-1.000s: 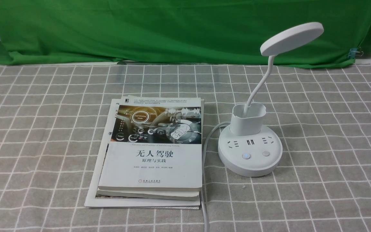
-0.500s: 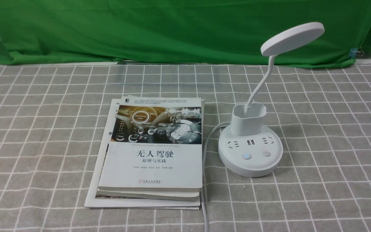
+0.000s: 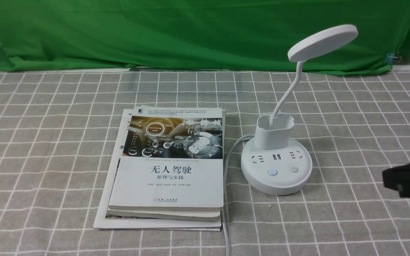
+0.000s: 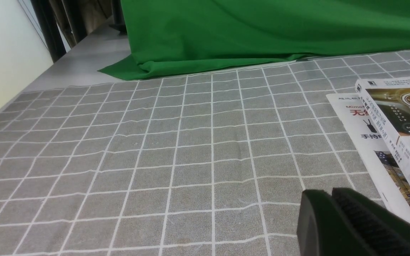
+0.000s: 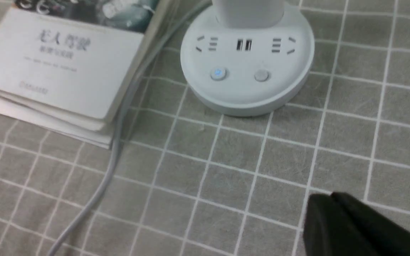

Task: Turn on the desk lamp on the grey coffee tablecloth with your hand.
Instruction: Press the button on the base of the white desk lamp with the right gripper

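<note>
The white desk lamp (image 3: 276, 167) stands on the grey coffee tablecloth (image 3: 48, 142), right of centre, its disc head (image 3: 322, 42) unlit on a bent neck. Its round base (image 5: 247, 67) carries sockets and two buttons, the left one (image 5: 218, 73) glowing blue, the other (image 5: 261, 75) grey. My right gripper (image 3: 390, 181), the hand, is shut and empty; it enters at the front view's right edge, to the right of the base and apart from it. It also shows in the right wrist view (image 5: 327, 199). My left gripper (image 4: 327, 193) is shut and empty above the cloth; it does not show in the front view.
A stack of books (image 3: 169, 167) lies left of the lamp, also in the left wrist view (image 4: 393, 121). The lamp's grey cable (image 3: 226, 170) runs between books and base toward the front edge. A green cloth (image 3: 190, 32) hangs along the back.
My right gripper has come into the front view from the right edge, where nothing showed before. The lamp and books have not moved.
</note>
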Action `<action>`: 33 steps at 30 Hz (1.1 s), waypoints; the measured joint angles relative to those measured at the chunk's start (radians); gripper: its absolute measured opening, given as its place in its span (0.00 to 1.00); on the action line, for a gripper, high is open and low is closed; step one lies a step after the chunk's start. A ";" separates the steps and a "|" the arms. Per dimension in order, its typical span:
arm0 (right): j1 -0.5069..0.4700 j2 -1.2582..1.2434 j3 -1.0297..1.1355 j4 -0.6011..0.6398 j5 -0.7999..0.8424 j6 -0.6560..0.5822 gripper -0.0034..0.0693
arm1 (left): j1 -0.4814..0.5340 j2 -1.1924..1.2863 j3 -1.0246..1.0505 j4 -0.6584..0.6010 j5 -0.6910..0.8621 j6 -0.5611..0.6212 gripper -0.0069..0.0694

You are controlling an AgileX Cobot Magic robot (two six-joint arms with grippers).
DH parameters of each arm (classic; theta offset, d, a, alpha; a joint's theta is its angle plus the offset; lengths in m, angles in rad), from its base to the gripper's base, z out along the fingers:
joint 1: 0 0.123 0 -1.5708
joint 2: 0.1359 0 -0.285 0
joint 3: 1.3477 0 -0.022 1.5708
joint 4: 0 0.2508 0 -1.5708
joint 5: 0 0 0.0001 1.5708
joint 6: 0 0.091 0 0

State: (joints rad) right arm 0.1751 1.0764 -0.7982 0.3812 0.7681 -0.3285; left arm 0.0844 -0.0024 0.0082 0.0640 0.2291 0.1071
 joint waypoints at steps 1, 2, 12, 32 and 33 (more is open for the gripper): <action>0.014 0.061 -0.026 -0.008 -0.001 -0.002 0.09 | 0.000 0.000 0.000 0.000 0.000 0.000 0.12; 0.030 0.116 -0.046 -0.020 -0.003 -0.003 0.09 | 0.000 0.000 0.000 0.000 0.000 0.000 0.12; 0.187 0.507 -0.239 -0.124 -0.145 0.045 0.09 | 0.000 0.000 0.000 0.000 0.000 0.000 0.12; 0.188 0.755 -0.325 -0.130 -0.230 0.046 0.09 | 0.000 0.000 0.000 0.000 0.000 0.000 0.12; 0.188 0.759 -0.329 -0.130 -0.235 0.046 0.09 | 0.000 0.000 0.000 0.000 0.000 0.000 0.12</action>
State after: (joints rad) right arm 0.3629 1.8351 -1.1273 0.2512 0.5327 -0.2828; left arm 0.0844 -0.0024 0.0082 0.0640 0.2291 0.1071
